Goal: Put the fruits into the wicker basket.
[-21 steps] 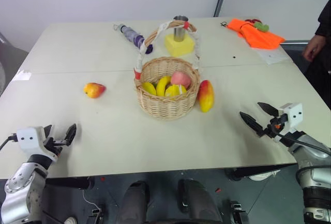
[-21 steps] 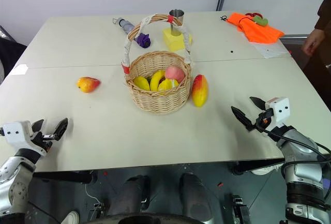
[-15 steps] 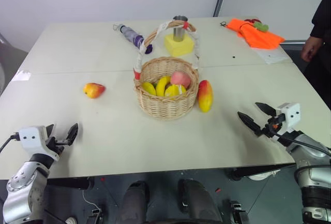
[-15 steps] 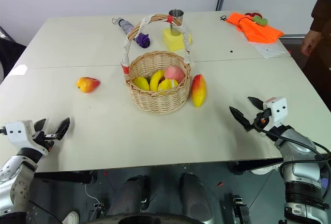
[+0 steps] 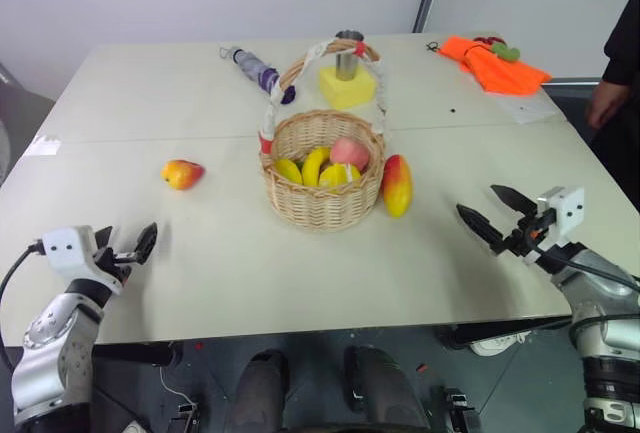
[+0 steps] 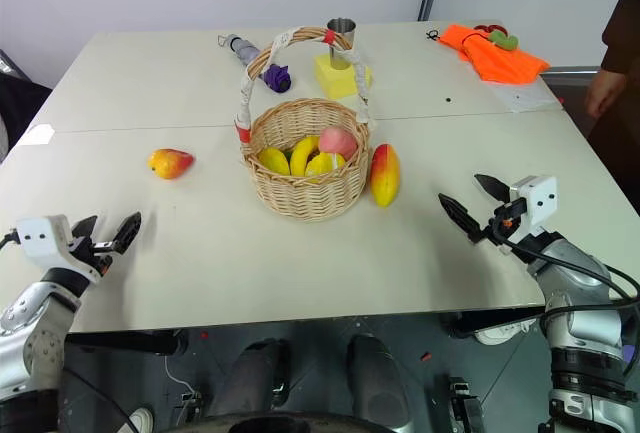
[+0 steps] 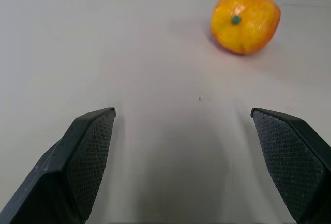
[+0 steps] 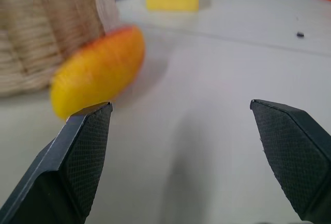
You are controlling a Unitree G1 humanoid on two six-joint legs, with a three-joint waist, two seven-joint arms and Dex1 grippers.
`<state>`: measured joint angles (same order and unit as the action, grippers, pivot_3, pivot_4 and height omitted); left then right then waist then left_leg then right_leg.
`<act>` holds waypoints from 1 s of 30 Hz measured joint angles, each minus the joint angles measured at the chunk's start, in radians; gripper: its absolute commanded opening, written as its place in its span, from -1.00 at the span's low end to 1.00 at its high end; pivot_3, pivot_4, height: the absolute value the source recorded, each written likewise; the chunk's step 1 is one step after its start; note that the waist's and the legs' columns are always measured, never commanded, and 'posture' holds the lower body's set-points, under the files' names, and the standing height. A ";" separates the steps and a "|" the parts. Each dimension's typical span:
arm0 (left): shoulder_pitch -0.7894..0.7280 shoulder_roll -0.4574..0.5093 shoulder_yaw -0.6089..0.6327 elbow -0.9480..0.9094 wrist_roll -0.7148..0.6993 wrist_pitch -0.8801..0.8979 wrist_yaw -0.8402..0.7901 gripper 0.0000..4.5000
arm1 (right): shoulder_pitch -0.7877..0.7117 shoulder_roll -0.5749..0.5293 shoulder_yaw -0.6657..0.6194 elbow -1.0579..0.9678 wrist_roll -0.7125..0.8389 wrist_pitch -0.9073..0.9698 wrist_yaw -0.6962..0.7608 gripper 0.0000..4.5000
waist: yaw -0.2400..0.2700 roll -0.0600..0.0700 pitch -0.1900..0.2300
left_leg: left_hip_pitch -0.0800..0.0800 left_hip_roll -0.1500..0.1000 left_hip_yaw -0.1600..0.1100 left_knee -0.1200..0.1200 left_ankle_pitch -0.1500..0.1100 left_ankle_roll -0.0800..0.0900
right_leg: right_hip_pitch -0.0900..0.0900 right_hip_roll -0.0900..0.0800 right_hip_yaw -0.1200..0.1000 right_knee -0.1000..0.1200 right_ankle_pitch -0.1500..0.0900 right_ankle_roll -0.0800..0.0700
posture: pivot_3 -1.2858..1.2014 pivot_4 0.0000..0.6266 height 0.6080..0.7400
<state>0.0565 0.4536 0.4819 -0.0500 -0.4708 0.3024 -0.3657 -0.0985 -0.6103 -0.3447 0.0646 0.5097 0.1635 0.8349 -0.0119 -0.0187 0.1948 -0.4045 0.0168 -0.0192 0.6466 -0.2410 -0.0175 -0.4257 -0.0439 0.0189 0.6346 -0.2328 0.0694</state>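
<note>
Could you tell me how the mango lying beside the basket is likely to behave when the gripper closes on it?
The mango looks smooth and tapered, so it may slip along the fingers. Its rounded sides suggest it could roll when nudged. It lies against the wicker basket, which may block rolling that way.

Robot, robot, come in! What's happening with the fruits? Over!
Both tools open, empty: left tool, right tool. Small fruit and mango on table, outside wicker basket. Nothing in the way.

Head pair overlooks the table (image 5: pixel 220 283); wrist cameras skim its surface.
</note>
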 measured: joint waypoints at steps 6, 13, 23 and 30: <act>-0.127 0.054 -0.036 -0.032 0.024 0.083 0.032 1.00 | -0.005 -0.078 0.002 -0.230 0.144 0.200 0.043 0.98 | 0.001 0.000 0.000 | 0.000 0.000 0.000 0.000 0.000 0.000 | 0.000 0.000 0.000 0.000 0.000 0.000 | 0.03 -0.52 1.00; -0.301 0.105 -0.139 0.004 0.071 0.230 0.063 1.00 | -0.090 -0.153 0.060 -0.453 0.276 0.383 0.065 0.98 | 0.000 0.000 0.000 | 0.000 0.000 -0.001 0.000 0.000 0.000 | 0.000 0.001 0.000 0.000 0.000 0.001 | 0.03 -0.52 1.00; -0.515 0.127 -0.246 0.155 0.163 0.365 0.091 1.00 | -0.185 -0.136 0.197 -0.644 0.359 0.485 0.010 0.98 | 0.000 -0.001 0.000 | -0.001 0.000 -0.002 0.000 0.000 0.000 | 0.000 0.001 -0.001 0.000 0.002 0.005 | 0.03 -0.52 1.00; -0.599 0.128 -0.302 0.267 0.204 0.394 0.066 0.89 | -0.203 -0.123 0.258 -0.686 0.361 0.488 -0.011 0.99 | 0.001 -0.001 0.000 | -0.002 -0.001 -0.002 0.001 0.000 0.000 | 0.000 0.000 -0.001 0.000 0.002 0.005 | 0.03 -0.52 1.00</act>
<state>-0.5429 0.5815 0.1796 0.2167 -0.2664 0.6959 -0.2994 -0.3016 -0.7330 -0.0869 -0.6212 0.8703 0.6514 0.8235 -0.0109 -0.0201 0.1948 -0.4061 0.0159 -0.0209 0.6472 -0.2410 -0.0174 -0.4258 -0.0439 0.0180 0.6344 -0.2312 0.0742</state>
